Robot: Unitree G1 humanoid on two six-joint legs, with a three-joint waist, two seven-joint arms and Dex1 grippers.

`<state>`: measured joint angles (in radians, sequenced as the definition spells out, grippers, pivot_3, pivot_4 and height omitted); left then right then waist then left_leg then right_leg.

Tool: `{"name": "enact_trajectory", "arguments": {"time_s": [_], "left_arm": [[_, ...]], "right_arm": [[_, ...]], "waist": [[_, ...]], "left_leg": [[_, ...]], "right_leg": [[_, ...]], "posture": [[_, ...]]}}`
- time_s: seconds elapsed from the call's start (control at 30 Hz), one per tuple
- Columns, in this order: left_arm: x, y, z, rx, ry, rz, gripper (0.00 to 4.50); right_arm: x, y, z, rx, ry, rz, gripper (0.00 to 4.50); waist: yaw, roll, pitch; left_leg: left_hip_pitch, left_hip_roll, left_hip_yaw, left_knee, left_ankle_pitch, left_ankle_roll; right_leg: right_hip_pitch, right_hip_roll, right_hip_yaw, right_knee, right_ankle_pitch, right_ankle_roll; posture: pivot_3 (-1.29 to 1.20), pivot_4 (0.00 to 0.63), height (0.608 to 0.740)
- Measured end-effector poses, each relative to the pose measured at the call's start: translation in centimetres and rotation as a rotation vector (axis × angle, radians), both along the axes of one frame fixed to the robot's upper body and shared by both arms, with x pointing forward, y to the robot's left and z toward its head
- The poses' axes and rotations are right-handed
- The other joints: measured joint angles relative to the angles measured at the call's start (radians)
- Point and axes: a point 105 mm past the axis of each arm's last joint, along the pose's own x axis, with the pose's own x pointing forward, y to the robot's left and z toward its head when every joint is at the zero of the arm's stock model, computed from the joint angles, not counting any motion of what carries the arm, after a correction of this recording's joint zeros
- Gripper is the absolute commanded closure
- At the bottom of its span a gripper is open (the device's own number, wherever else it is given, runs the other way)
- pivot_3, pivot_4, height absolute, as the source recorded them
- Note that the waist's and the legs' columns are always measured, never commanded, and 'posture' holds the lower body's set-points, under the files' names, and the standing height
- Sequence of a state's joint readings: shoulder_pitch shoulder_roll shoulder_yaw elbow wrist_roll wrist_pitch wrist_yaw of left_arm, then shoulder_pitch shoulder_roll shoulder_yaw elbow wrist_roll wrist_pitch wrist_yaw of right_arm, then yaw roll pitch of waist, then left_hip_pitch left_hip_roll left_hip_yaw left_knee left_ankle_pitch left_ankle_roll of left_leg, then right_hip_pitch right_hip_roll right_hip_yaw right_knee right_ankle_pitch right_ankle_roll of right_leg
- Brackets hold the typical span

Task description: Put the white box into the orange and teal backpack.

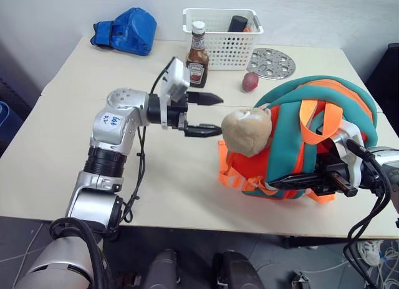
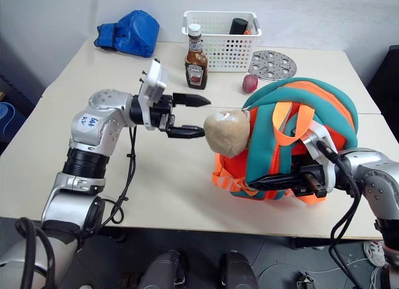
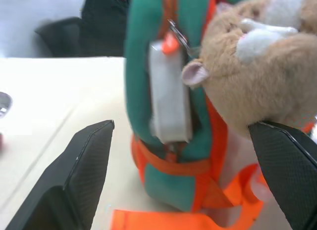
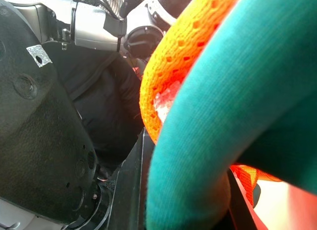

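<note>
The box [image 3: 170, 93] sits wedged upright in the backpack [image 1: 324, 102] opening, the left pincer [image 1: 206, 114] wide just beside the plush charm, the right pincer [image 1: 312, 180] clamped on the backpack; next, push the box deeper.

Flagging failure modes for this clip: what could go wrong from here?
1. The white box sticks out of the orange and teal backpack; it could slide out.
2. The open left tool sits beside the plush animal charm and may snag it.
3. The right tool clamps the backpack; releasing might topple it.
</note>
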<state>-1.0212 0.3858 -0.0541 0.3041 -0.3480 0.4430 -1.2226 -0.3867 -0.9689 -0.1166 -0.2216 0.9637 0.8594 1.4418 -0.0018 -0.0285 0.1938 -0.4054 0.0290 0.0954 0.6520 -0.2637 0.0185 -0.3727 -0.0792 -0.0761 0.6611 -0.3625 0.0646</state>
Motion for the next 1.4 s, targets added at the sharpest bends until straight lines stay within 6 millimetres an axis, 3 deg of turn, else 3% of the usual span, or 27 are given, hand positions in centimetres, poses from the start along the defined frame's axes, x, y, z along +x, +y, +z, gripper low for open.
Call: {"name": "enact_trajectory", "arguments": {"time_s": [0.1,0.3,0.33,0.5,0.77,1.03,1.13,1.27,1.4], "left_arm": [[0.7,0.1,-0.2,0.009,-0.015,0.018,1.38],[1.6,-0.9,-2.4,0.047,0.023,0.020,3.28],[1.8,-1.2,-2.7,0.056,0.018,0.021,3.43],[2.1,-3.0,-3.8,0.042,0.041,0.008,3.43],[1.6,-4.6,-2.7,0.031,0.024,-0.057,3.43],[1.7,-7.7,-4.3,0.067,0.030,-0.086,3.43],[2.1,-7.1,-3.6,0.062,0.018,-0.067,3.43],[2.6,-3.2,-1.6,0.047,0.008,-0.008,3.43],[1.8,2.2,-0.1,0.044,0.014,0.069,2.28]], "right_arm": [[0.0,0.0,0.0,-0.001,0.000,-0.004,4.50],[0.0,0.0,-0.1,-0.001,0.008,-0.016,4.50],[-0.1,0.0,-0.1,-0.001,0.007,-0.017,4.50],[-0.2,0.1,0.0,0.002,0.010,-0.023,4.50],[-0.4,0.0,-0.2,-0.001,0.006,-0.037,4.50],[-0.3,0.3,-0.2,0.013,0.003,-0.041,4.50],[-0.3,0.3,-0.2,0.013,0.002,-0.043,4.50],[-0.2,0.3,-0.2,0.011,0.000,-0.047,4.50],[0.1,0.3,-0.4,0.017,-0.005,-0.058,4.50]], "waist": [[-0.001,0.000,0.000],[0.001,0.000,0.000],[0.001,0.000,0.000],[0.000,0.000,0.000],[0.001,0.000,0.000],[0.001,0.000,0.000],[-0.003,0.000,0.000],[-0.010,0.000,0.000],[-0.015,0.000,0.000]], "left_leg": [[0.000,0.000,0.000,0.000,0.000,0.000],[0.000,0.000,0.000,0.000,0.000,0.000],[0.000,0.000,0.000,0.000,0.000,0.000],[0.000,0.000,0.000,0.000,0.000,0.000],[0.000,0.000,0.000,0.000,0.000,0.000],[0.000,0.000,0.000,0.000,-0.001,0.002],[0.000,0.000,0.000,-0.001,-0.001,0.002],[0.000,0.001,0.000,-0.002,0.000,0.000],[0.000,0.000,0.000,-0.002,0.002,-0.003]], "right_leg": [[0.000,0.000,0.000,0.000,0.000,0.000],[0.000,0.000,0.000,0.000,0.000,0.000],[0.000,0.000,0.000,0.000,0.000,0.000],[0.000,0.000,0.000,0.000,0.000,0.000],[0.000,0.000,0.000,0.000,0.000,0.000],[-0.001,0.000,0.000,0.000,0.000,0.000],[-0.001,0.000,-0.001,0.000,0.000,0.000],[-0.002,0.001,-0.001,0.001,0.000,0.000],[-0.002,0.000,-0.001,0.000,0.000,0.000]], "posture": [[0.00,0.150,0.740],[0.00,0.150,0.740],[0.00,0.150,0.740],[0.00,0.150,0.740],[0.00,0.150,0.740],[0.00,0.150,0.740],[0.00,0.150,0.740],[0.00,0.150,0.740],[0.00,0.150,0.740]]}}
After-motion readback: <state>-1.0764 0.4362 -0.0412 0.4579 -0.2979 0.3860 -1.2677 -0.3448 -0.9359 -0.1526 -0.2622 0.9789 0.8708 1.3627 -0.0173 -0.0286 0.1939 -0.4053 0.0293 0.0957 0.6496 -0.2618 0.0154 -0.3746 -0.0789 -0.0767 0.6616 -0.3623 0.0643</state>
